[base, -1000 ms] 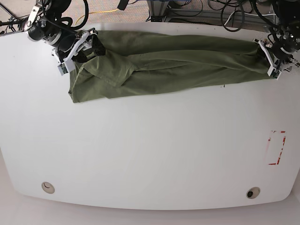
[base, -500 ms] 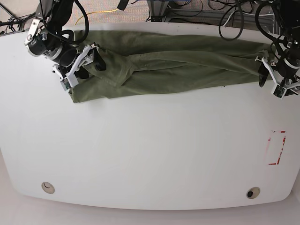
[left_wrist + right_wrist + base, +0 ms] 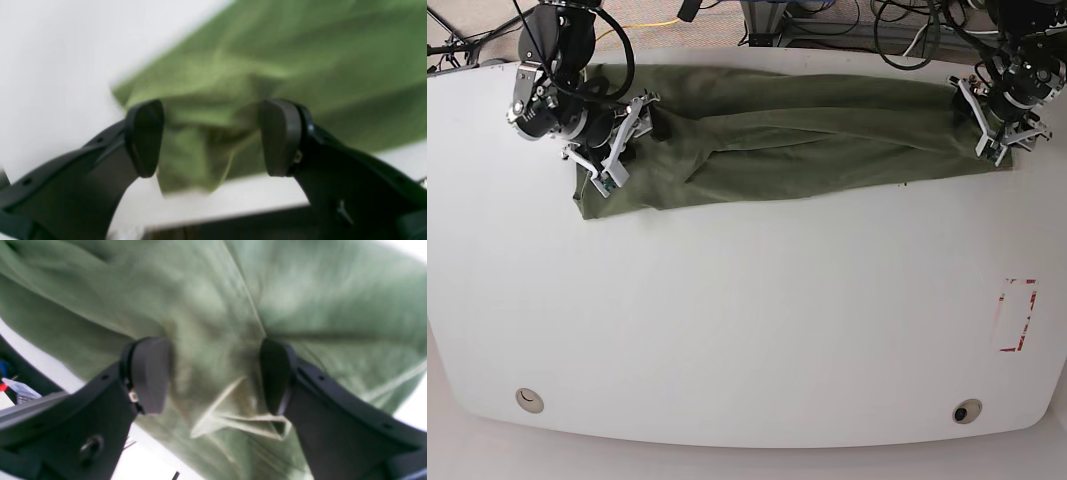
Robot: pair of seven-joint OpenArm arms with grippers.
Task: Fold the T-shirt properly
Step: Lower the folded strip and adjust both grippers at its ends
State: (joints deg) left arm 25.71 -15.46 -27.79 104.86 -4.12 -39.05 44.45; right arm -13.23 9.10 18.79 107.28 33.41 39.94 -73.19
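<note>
The olive-green T-shirt (image 3: 807, 135) lies as a long wrinkled band across the far part of the white table (image 3: 727, 330). My right gripper (image 3: 627, 137) hovers over its left end, open; in the right wrist view its fingers (image 3: 150, 373) straddle a folded hem of the T-shirt (image 3: 233, 416) without pinching it, gripper (image 3: 213, 376) spread wide. My left gripper (image 3: 992, 125) stands over the shirt's right end. In the left wrist view that gripper (image 3: 213, 140) is open, with a blurred corner of the T-shirt (image 3: 206, 156) showing between the pads (image 3: 280, 136).
A red-marked rectangle (image 3: 1015, 315) sits near the table's right edge. Two round holes (image 3: 528, 400) (image 3: 967, 411) lie by the front edge. Cables and frame parts (image 3: 827, 20) crowd the space behind the far edge, close to the shirt.
My right gripper slid rightward onto the shirt's left end. My left gripper dipped toward the front, then came back up and inward over the shirt's right end. The cloth barely shifted.
</note>
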